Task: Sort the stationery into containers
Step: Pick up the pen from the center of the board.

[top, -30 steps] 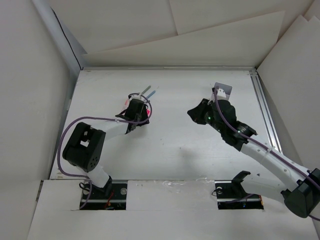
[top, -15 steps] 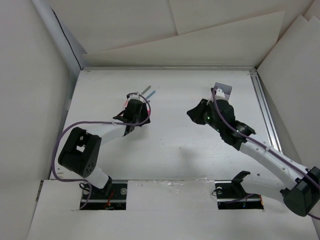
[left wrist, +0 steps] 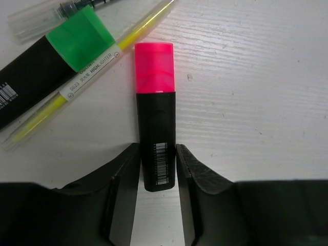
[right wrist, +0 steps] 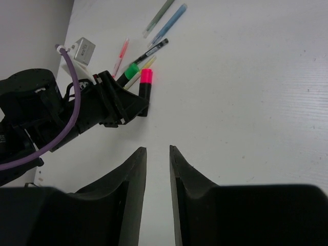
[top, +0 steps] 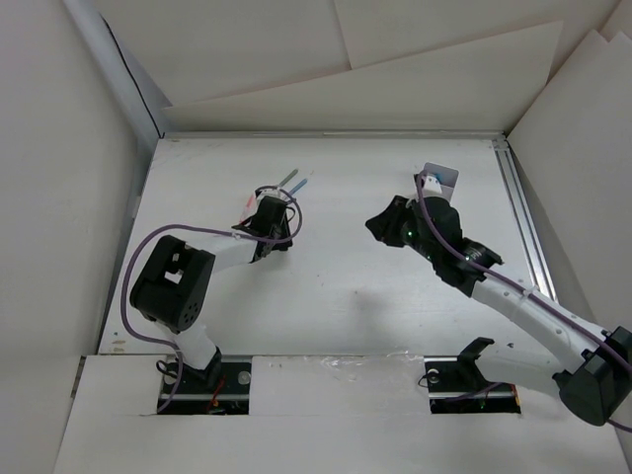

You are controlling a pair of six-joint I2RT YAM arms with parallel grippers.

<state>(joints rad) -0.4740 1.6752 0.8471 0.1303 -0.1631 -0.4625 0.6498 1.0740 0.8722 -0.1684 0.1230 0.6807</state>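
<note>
A pink-capped, black-bodied highlighter (left wrist: 155,128) lies on the white table, its back end between my left gripper's (left wrist: 156,171) jaws, which are closed against its sides. Beside it lie a green-capped highlighter (left wrist: 77,41) and a thin yellow pen (left wrist: 92,77). In the top view my left gripper (top: 269,232) sits at the left-centre of the table. My right gripper (right wrist: 158,154) is empty, its jaws a narrow gap apart, and hovers right of centre (top: 380,222). The pale box (top: 440,179) stands behind the right arm with something blue in it.
Two thin blue-grey pens (right wrist: 165,18) lie beyond the left gripper and also show in the top view (top: 294,181). A thin pink pen (right wrist: 121,55) and a black pen (right wrist: 154,48) lie near the highlighters. A metal rail (top: 520,217) runs along the table's right edge.
The left arm's elbow has shifted while its gripper stays at the pink highlighter. The right gripper has crept slightly up and left.
</note>
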